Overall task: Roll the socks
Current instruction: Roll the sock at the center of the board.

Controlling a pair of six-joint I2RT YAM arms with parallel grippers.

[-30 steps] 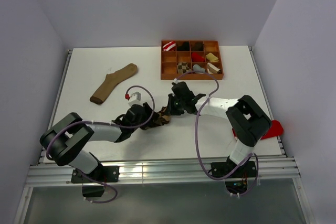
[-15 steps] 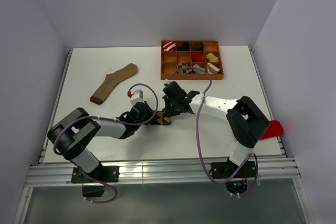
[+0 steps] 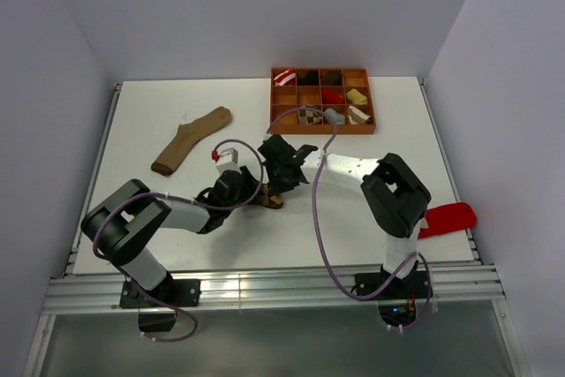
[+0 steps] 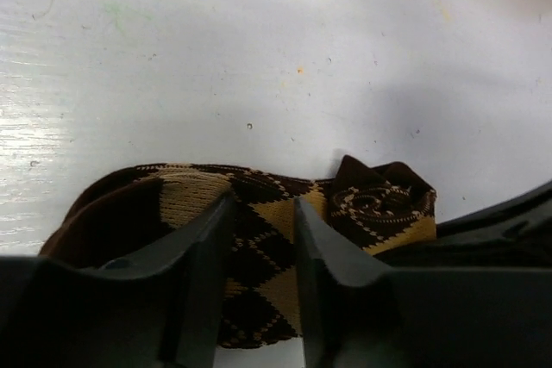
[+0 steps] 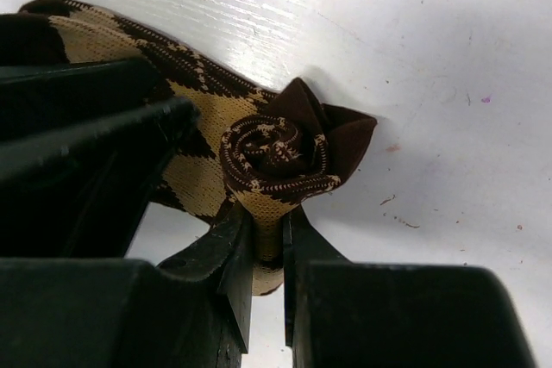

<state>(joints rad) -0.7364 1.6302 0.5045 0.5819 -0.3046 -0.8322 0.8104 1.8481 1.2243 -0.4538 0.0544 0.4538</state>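
— Where's the sock they're rolling?
— In the middle of the white table (image 3: 265, 240), right between the two arms. It's the brown diamond sock (image 3: 268, 199).
— Why is one end all curly?
— That's the rolled end (image 5: 274, 151). It looks like a little snail. The right gripper (image 5: 269, 223) has its fingers nearly together and pinches the cloth just under the curl. I think that's so the roll can't spring loose.
— And the other one?
— The left gripper (image 4: 261, 206) sits over the flat part. Its fingers stand a bit apart, and the diamonds show in the gap. It isn't squeezing, as far as I can see. I'd guess it's there to hold the sock flat and straight for the rolling.
— Is it done?
— No, only just begun, I'd say. Most of the sock lies flat.
— What's that orange box?
— An orange tray (image 3: 322, 70) with little boxes, at the far side of the table. Small bundles of cloth sit in many of them. Maybe rolled socks go there.
— And that long one?
— A long tan sock (image 3: 190, 139), lying alone on the left, well apart from the arms.
— And the room?
— Plain pale walls on three sides. The table has tiny marks and scratches. A red thing (image 3: 448, 217) sits at the right edge. I can't tell what it is.
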